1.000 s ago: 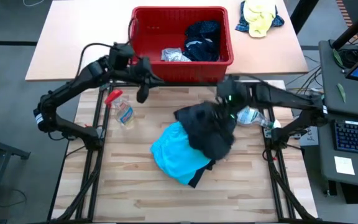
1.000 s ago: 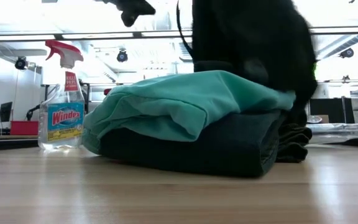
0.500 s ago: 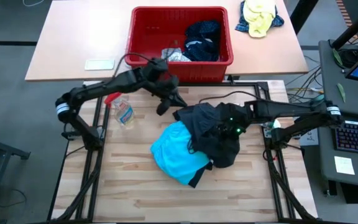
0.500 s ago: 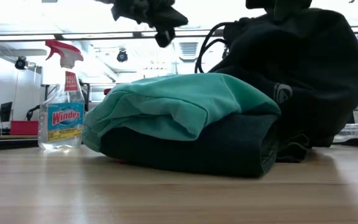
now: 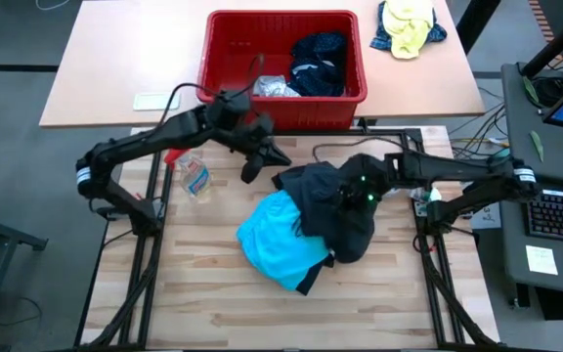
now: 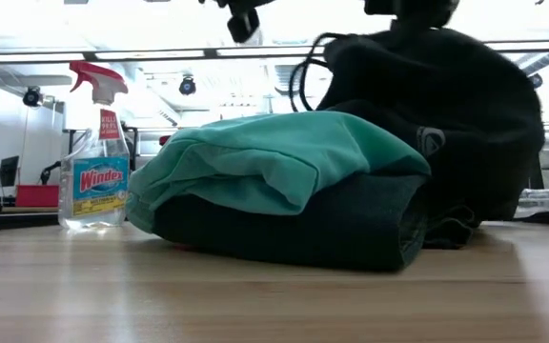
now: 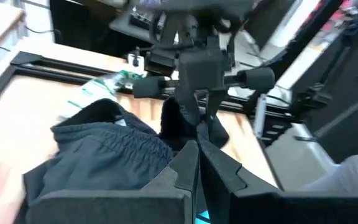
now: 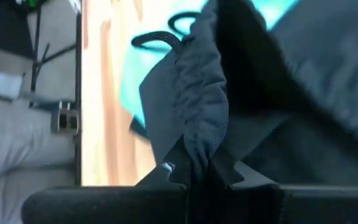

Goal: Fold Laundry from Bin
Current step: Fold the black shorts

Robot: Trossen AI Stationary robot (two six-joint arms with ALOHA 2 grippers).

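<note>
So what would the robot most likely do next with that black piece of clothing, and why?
Probably bring the left pincer over to take another edge of the black garment. The right pincer is shut on a bunched fold of it, the garment lies crumpled on the turquoise garment, and the left pincer is shut and holds nothing.

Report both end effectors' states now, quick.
Left end effector: shut, holding nothing, above the table.
Right end effector: shut on the black garment.
</note>
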